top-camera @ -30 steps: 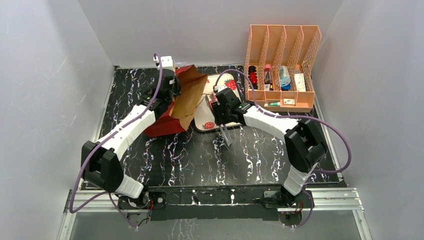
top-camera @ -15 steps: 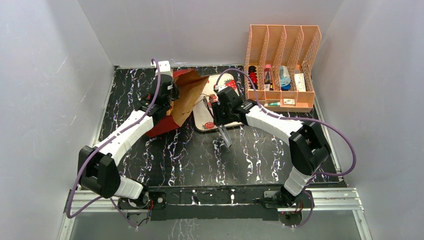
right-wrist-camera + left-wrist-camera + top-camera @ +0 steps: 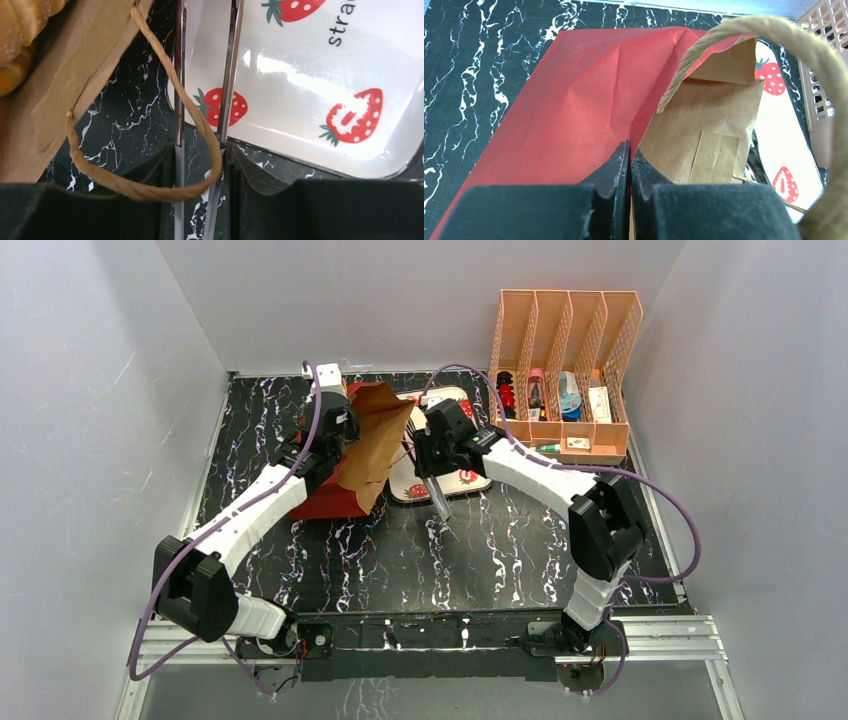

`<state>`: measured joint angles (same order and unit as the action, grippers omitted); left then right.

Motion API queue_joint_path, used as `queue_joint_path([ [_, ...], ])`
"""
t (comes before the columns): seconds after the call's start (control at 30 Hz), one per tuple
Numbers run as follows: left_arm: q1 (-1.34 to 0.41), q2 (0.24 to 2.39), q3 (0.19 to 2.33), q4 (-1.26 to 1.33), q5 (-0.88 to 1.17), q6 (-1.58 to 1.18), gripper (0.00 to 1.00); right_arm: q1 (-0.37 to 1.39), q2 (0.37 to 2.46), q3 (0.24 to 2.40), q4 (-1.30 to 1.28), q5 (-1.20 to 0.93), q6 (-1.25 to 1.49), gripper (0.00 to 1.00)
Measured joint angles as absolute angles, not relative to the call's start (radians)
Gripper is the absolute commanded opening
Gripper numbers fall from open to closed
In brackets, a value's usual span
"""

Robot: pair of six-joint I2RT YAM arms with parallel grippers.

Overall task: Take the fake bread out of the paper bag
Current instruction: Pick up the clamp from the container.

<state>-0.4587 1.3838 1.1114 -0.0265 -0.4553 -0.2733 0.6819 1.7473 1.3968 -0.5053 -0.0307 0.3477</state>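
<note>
The paper bag [image 3: 368, 440] lies tilted at the back left, its red lower half [image 3: 584, 100] up and its brown mouth toward the tray. My left gripper [image 3: 336, 426] is shut on the bag's edge [image 3: 630, 150]. My right gripper [image 3: 428, 452] is shut on the metal tongs [image 3: 231, 75], whose arms point at the bag mouth. A twine handle [image 3: 150, 190] loops across the tongs. Fake bread [image 3: 20, 22], tan and orange, shows inside the bag [image 3: 75, 75] at the top left of the right wrist view. The rest of the bread is hidden.
The strawberry-print tray [image 3: 404, 478] lies right of the bag and shows in the right wrist view [image 3: 310, 75]. A pink slotted organiser [image 3: 565, 335] with small items stands at the back right. White walls close in three sides.
My right gripper has moved left and farther back with the tongs, toward the bag mouth. My left gripper has shifted the bag's top edge slightly.
</note>
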Motion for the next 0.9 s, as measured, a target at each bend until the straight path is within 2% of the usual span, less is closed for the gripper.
queue_joint_path([
  [0.5, -0.461, 1.253, 0.985, -0.028, -0.606, -0.324, 0.0, 0.739, 1.988, 1.595, -0.522, -0.059, 0.367, 0.15],
  [0.9, -0.459, 1.205, 0.952, -0.056, -0.696, -0.305, 0.0, 0.736, 2.068, 1.655, -0.532, -0.011, 0.34, 0.13],
])
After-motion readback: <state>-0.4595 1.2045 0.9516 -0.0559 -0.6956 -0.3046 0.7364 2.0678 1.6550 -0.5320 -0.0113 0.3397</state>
